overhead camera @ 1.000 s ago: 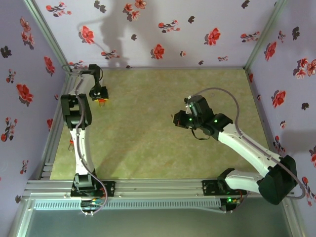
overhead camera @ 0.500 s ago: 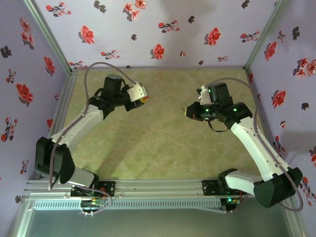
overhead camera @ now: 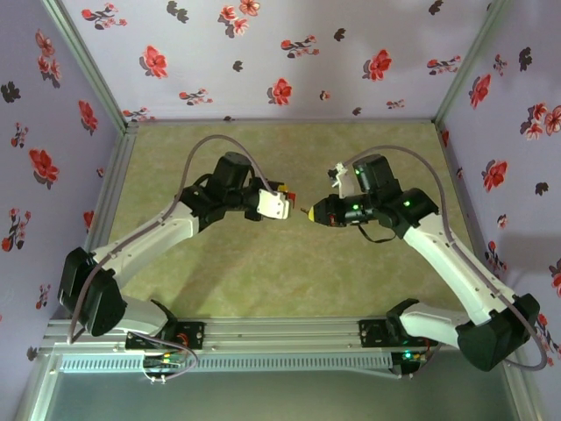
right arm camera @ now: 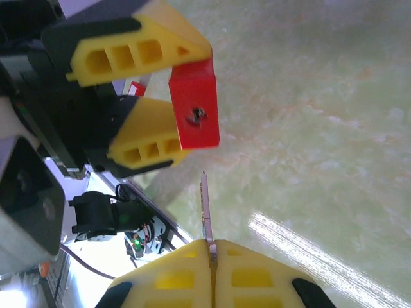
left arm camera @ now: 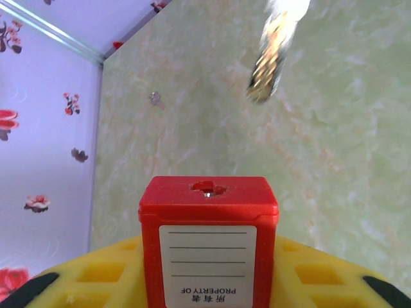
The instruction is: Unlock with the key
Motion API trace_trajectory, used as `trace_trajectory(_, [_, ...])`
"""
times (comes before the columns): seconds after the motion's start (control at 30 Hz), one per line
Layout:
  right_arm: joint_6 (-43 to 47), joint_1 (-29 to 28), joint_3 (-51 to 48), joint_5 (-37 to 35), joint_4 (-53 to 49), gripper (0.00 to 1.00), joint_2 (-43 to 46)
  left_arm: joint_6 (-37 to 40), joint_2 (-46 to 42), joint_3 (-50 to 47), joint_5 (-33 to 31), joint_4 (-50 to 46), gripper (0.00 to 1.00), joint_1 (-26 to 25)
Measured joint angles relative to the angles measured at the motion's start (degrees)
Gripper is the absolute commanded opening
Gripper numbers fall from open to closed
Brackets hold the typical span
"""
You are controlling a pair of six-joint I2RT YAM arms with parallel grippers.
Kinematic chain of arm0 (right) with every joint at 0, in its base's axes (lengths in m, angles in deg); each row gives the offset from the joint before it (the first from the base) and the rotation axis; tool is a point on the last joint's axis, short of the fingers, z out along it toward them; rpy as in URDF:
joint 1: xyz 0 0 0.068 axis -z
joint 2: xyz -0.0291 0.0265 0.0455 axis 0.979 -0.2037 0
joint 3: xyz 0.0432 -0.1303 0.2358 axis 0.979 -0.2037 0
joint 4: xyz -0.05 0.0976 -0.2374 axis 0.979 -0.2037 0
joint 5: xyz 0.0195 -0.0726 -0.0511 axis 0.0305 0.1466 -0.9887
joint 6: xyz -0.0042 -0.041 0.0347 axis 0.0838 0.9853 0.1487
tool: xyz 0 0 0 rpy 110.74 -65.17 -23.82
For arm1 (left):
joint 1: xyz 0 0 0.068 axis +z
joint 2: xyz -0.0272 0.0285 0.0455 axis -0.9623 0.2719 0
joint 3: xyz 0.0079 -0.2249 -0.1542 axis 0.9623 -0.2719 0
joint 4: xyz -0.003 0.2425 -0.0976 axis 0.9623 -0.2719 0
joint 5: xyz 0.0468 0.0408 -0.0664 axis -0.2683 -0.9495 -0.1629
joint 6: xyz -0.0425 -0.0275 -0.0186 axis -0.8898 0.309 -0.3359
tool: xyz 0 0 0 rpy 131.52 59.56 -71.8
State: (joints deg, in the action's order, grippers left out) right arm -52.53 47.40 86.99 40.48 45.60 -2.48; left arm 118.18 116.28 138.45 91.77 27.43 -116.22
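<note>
Above the green mat (overhead camera: 263, 272), with the left gripper (overhead camera: 282, 193) clamped partway closed on the red padlock (left arm camera: 209, 244) and the right gripper (right arm camera: 210, 246) pinched tight on the key (right arm camera: 205, 205), we should line the blade up squarely with the nearby keyhole (right arm camera: 195, 116) before advancing.

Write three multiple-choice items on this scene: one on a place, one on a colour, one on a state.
1. Where is the key relative to the padlock? A inside it; B lying loose below it; C held short of it by the right tool.
2. What colour is the padlock body? A red; B blue; C silver.
3. How is the left tool? A open, empty; B closed on the padlock; C closed on the key.
Answers: C, a gap separates them; A, both wrist views show red; B, its yellow fingers clamp the padlock.
</note>
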Motion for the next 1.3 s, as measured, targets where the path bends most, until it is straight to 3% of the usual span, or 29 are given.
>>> trace_trajectory(1.03, [-3.5, -0.2, -4.0, -0.2, 6.7, 0.00, -1.3, -2.2, 2.0, 0.2, -1.4, 0.0, 0.07, -3.0])
trace_trajectory(1.3, [-3.3, -0.4, -4.4, 0.2, 7.2, 0.00, -2.2, -2.4, 2.1, 0.2, -2.1, -0.1, 0.01, -3.2])
